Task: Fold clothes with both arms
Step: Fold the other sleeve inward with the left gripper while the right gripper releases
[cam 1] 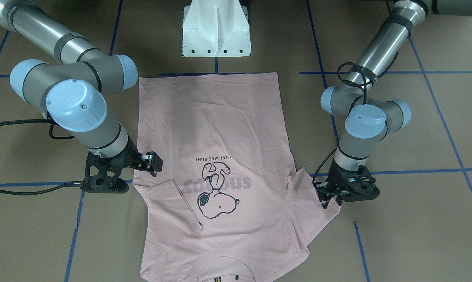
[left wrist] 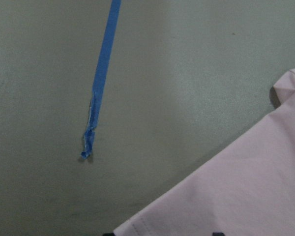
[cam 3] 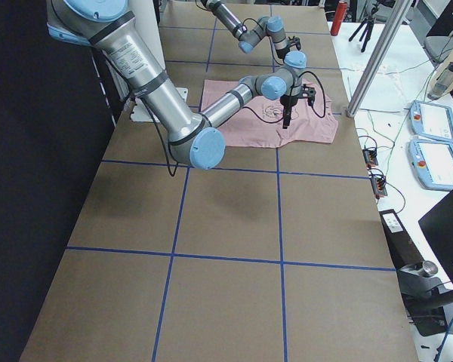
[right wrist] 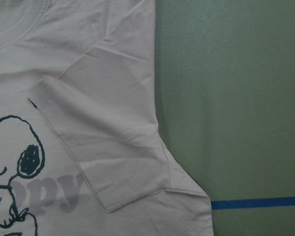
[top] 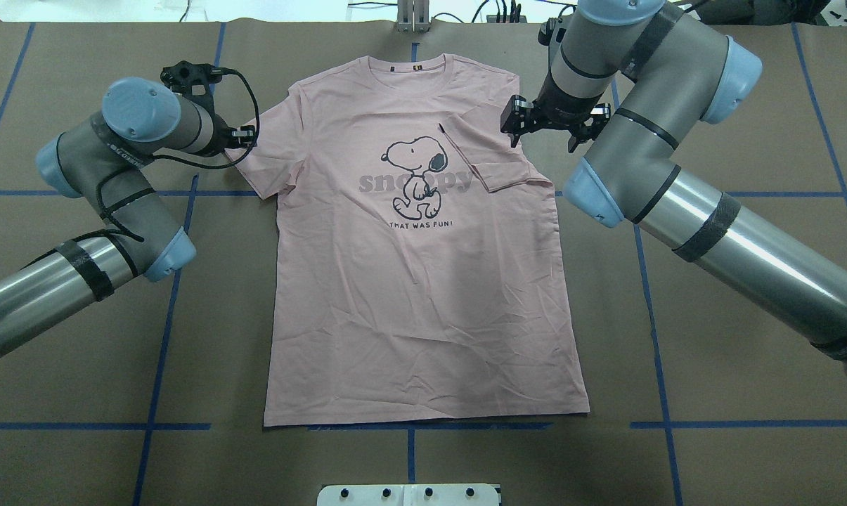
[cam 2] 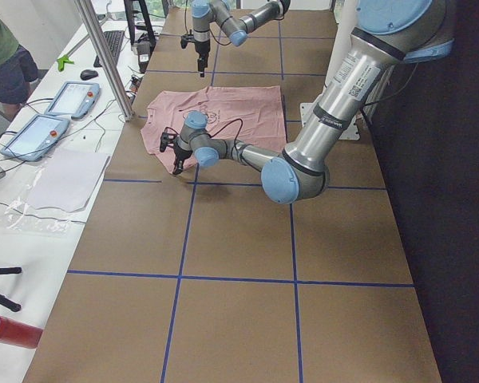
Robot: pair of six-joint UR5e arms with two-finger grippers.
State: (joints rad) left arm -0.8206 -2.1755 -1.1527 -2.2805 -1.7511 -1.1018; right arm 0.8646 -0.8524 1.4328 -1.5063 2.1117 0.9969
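The pale pink T-shirt (top: 423,295) lies flat on the brown table, print up, collar at the far edge. Its sleeve (top: 490,165) on my right side is folded inward over the chest, also shown in the right wrist view (right wrist: 103,142). My right gripper (top: 548,128) hovers open just outside that folded sleeve, holding nothing. The other sleeve (top: 261,161) lies spread out flat. My left gripper (top: 246,137) sits at its outer edge (cam 1: 330,200), apparently open. In the left wrist view, the sleeve hem (left wrist: 236,187) runs between two dark fingertips at the bottom edge.
The white pedestal base (cam 1: 216,29) stands at the shirt's hem end. Blue tape lines (top: 648,295) grid the table. Beside the table, a side bench holds tablets (cam 2: 64,100), a metal pole (cam 2: 104,56) rises, and a person (cam 2: 0,56) stands.
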